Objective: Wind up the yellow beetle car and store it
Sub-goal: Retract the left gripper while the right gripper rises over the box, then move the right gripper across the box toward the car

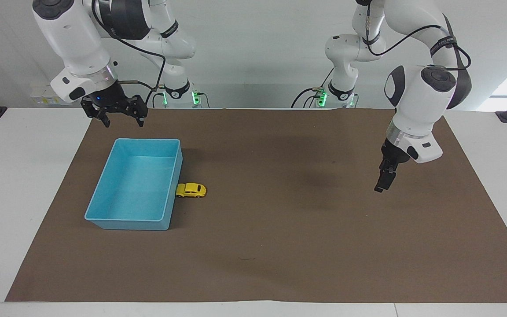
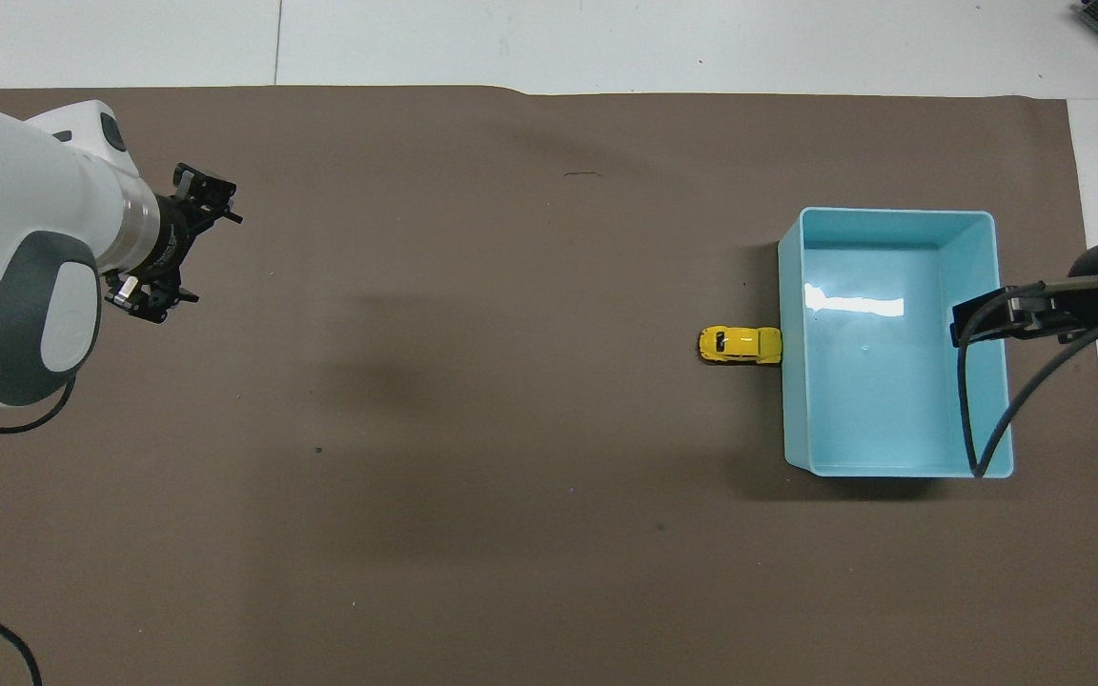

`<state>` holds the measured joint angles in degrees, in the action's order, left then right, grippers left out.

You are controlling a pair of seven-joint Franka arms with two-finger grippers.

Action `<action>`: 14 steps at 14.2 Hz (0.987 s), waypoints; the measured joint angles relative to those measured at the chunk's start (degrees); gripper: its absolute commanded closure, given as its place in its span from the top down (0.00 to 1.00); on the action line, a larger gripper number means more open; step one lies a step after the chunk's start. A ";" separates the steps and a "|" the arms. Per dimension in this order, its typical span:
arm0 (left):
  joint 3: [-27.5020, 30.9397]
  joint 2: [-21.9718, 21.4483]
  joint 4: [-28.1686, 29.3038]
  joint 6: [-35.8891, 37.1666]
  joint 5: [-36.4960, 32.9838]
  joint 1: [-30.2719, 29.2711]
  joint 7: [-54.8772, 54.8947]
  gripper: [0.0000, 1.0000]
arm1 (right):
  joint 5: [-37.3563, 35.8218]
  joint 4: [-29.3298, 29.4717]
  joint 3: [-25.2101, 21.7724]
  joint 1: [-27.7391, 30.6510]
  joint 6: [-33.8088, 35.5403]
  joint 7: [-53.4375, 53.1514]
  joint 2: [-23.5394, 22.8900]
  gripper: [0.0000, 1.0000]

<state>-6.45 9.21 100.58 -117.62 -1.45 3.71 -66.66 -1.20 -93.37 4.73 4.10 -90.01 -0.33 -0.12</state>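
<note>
On the white worktop (image 1: 11, 185) a brown mat (image 1: 280, 246) is spread before a pale wall. At the right arm's end the right gripper (image 1: 120, 119) hangs, jaws wide and empty, over the blue bin (image 1: 172, 185). Touching the bin's wall sits the yellow beetle car (image 1: 190, 190). Over bare mat the left gripper (image 1: 383, 182) hovers empty, jaws apart.
</note>
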 measured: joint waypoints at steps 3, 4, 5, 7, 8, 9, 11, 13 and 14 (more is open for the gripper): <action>-0.01 -1.31 0.21 1.47 0.00 -1.05 9.30 1.00 | 0.06 0.00 0.00 -0.01 -0.46 0.00 0.00 1.00; 0.00 -1.75 0.33 1.77 0.00 -1.36 12.65 1.00 | 0.33 0.00 0.04 -0.04 -0.72 -0.33 0.00 1.00; -0.01 -2.14 0.37 2.40 0.00 -1.85 15.94 1.00 | 0.72 0.00 0.14 -0.11 -0.78 -1.36 0.00 1.00; 0.01 -2.99 0.47 4.33 0.00 -2.87 22.89 1.00 | 1.04 0.00 0.30 -0.95 -0.78 -5.72 0.00 1.00; 0.01 -3.26 0.53 5.19 0.00 -3.27 26.17 1.00 | 1.05 0.00 0.40 -1.50 -0.78 -8.48 0.00 1.00; 0.04 -3.44 0.56 5.96 0.00 -3.62 29.82 1.00 | 1.05 0.00 0.60 -1.86 -0.78 -11.49 0.00 1.00; 0.03 -3.82 0.56 7.17 0.00 -4.46 37.66 1.00 | 1.63 0.00 1.00 -2.16 -0.78 -17.94 0.00 1.00; 0.10 -4.48 0.51 9.11 0.00 -5.39 45.38 1.00 | 2.62 0.00 1.42 -2.22 -0.78 -24.64 0.00 1.00; 0.11 -4.87 0.44 10.01 0.00 -5.70 48.54 1.00 | 2.85 0.00 1.66 -2.23 -0.79 -27.83 0.00 1.00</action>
<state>-6.34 4.35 101.02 -107.61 -1.44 -2.00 -18.12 1.64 -93.37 6.39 1.87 -90.79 -28.16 -0.12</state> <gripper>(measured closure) 0.000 0.000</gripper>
